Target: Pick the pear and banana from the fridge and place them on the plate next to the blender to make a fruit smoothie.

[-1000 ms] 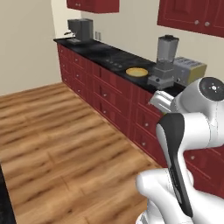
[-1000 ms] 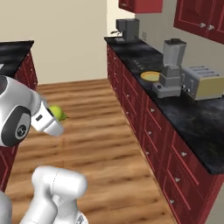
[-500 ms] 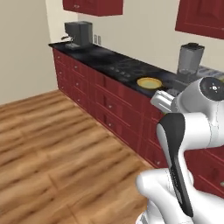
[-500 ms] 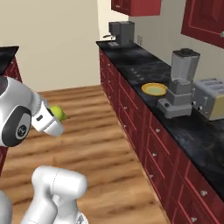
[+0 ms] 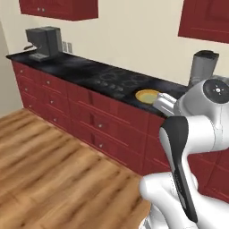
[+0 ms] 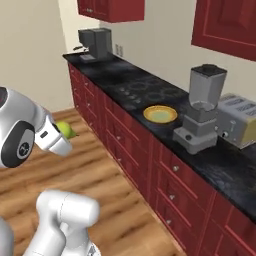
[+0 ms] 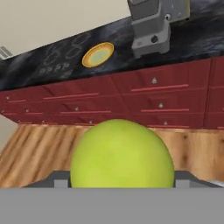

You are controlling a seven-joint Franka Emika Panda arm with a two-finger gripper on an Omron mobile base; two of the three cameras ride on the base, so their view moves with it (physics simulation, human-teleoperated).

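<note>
A rounded green pear (image 7: 120,153) sits between the fingers of my gripper (image 7: 120,180), which is shut on it. From the right base view the pear (image 6: 65,130) pokes out past the gripper (image 6: 60,136), held over the wood floor away from the counter. The yellow-orange plate (image 6: 160,114) (image 5: 147,95) (image 7: 98,54) lies on the black counter just left of the blender (image 6: 202,110) (image 5: 203,67) (image 7: 151,24). The plate carries nothing. The banana and the fridge are out of view.
A silver toaster (image 6: 240,120) stands right of the blender. A stove top (image 5: 118,80) lies left of the plate, and a coffee machine (image 5: 42,42) (image 6: 95,42) stands at the counter's far end. Red drawers (image 6: 150,160) run below, beside open wood floor (image 5: 53,170).
The whole picture has shifted as the base drives: counter, plate and blender now appear larger and nearer. The gripper still holds the pear in the same pose.
</note>
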